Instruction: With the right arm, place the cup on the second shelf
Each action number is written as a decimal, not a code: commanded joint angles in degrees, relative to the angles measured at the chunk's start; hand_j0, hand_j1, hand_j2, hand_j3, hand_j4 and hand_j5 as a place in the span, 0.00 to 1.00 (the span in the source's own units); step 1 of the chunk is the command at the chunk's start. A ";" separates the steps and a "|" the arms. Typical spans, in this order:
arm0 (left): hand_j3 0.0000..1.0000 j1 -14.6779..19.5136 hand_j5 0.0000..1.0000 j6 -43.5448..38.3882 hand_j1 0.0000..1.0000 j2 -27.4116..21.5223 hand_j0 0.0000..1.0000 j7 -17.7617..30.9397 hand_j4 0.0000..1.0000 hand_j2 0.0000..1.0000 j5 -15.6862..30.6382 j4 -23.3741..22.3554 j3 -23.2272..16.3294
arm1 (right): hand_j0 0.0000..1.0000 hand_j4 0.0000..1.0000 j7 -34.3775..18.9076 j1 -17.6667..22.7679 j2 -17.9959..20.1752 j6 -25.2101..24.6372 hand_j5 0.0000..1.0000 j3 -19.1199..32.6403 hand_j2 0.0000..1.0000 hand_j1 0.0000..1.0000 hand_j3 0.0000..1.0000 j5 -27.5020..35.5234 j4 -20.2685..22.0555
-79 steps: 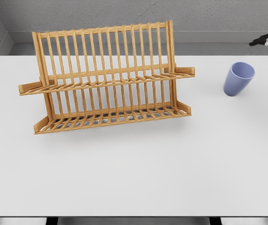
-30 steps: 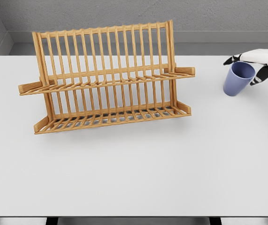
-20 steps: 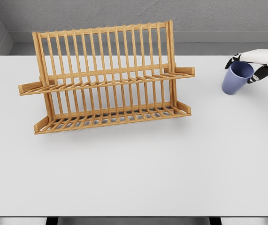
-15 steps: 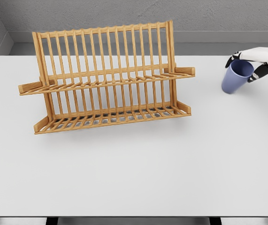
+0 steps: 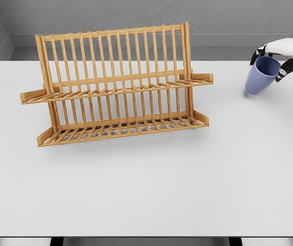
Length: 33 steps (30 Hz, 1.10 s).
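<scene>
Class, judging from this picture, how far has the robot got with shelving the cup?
Done: the right hand grips the rim of the blue plastic cup. In hand: the cup looks tilted, apparently lifting off the white table. Left: carrying it to the wooden slatted rack, whose upper shelf holds nothing.

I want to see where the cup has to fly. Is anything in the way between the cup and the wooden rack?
No. In the head view, only bare white table lies between the blue cup, held by the right hand, and the wooden rack.
</scene>
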<state>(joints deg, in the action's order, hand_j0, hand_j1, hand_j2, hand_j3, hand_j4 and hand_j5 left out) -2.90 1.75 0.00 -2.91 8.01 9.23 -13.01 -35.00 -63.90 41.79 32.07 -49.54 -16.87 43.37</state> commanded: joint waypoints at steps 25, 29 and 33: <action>1.00 0.00 1.00 0.00 1.00 0.00 1.00 0.01 1.00 1.00 -0.01 0.00 0.00 | 0.57 0.57 0.00 -1.32 0.31 -0.43 0.57 6.91 0.57 0.57 0.57 0.44 9.37; 1.00 0.00 1.00 0.00 1.00 0.00 1.00 0.01 1.00 1.00 -0.01 0.00 0.00 | 0.57 0.57 0.00 -1.67 0.40 -0.43 0.57 6.91 0.57 0.57 0.57 0.35 11.83; 1.00 0.00 1.00 0.00 1.00 0.00 1.00 0.01 1.00 1.00 -0.01 0.00 0.00 | 0.57 0.57 0.00 -1.85 0.40 -0.52 0.57 6.91 0.57 0.57 0.57 0.35 14.38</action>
<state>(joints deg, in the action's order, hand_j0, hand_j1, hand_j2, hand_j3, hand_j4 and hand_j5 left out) -2.90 1.75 0.00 -2.91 8.01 9.23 -13.01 -35.01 -65.83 42.11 31.79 -42.74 -16.85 56.24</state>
